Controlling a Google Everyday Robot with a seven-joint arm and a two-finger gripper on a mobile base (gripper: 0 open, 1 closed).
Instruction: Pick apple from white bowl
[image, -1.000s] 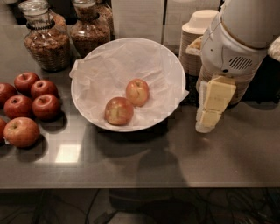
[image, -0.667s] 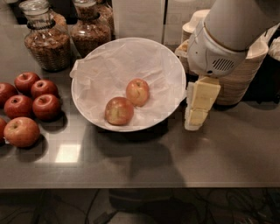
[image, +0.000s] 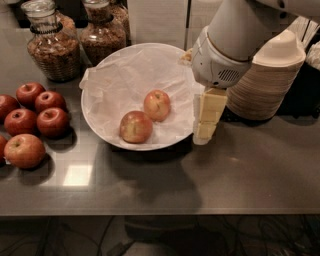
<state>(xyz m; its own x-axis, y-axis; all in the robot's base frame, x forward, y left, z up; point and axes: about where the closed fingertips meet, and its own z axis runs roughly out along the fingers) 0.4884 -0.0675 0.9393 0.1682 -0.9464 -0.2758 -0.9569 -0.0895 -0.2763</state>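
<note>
The white bowl (image: 125, 75), wide and lined with crinkled white paper, sits in the middle of the steel counter. Two apples lie in it. The apple (image: 157, 105), small and pale pinkish-red with yellow streaks, is right of centre. A slightly larger, redder apple (image: 135, 127) lies just in front and to its left. My gripper (image: 206, 120), cream-coloured, hangs from the white arm at the bowl's right rim, pointing down, a short way right of the pale apple and not touching it.
Several dark red apples (image: 35, 112) lie on the counter at the left. Two glass jars (image: 52, 45) stand behind them. A stack of beige paper bowls (image: 270, 75) stands right of the arm. The counter's front edge runs along the bottom.
The arm and gripper have moved left, from beside the stack of paper bowls to the white bowl's right rim. The apples have not moved.
</note>
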